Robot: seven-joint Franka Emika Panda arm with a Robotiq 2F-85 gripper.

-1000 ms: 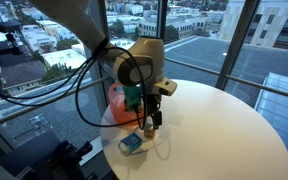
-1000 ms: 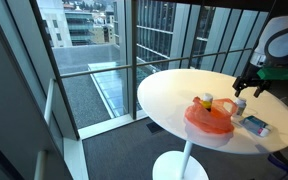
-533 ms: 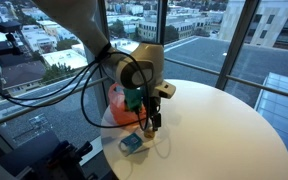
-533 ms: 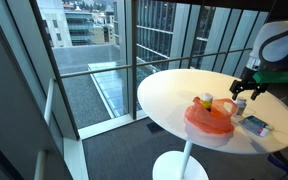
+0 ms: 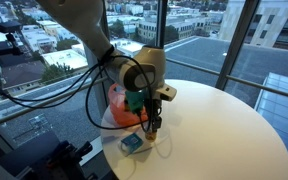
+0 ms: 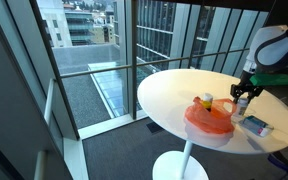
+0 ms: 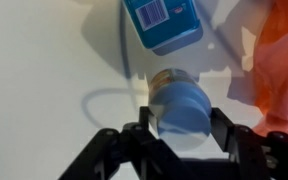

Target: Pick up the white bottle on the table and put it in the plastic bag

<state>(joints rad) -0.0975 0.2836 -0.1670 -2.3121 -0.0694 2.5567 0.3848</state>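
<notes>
The white bottle (image 7: 179, 100), which has a blue cap, stands upright on the round white table (image 5: 224, 130). In the wrist view I look down on its cap. My gripper (image 7: 181, 125) is shut on it, one black finger (image 7: 147, 120) pressing on each side. In both exterior views the gripper (image 5: 152, 122) (image 6: 241, 98) points down over the bottle (image 6: 240, 105) at the table's edge. The orange plastic bag (image 5: 119, 105) (image 6: 209, 120) lies right beside it, its edge showing in the wrist view (image 7: 284, 60).
A small blue box (image 7: 162, 22) (image 5: 132, 143) (image 6: 256, 126) lies on the table close to the bottle. A white-topped item (image 6: 206, 100) sticks out of the bag. Large windows and a railing surround the table (image 6: 174, 95).
The gripper has come down a little around the bottle and its jaws have closed on it. The bottle, bag and box have not moved.
</notes>
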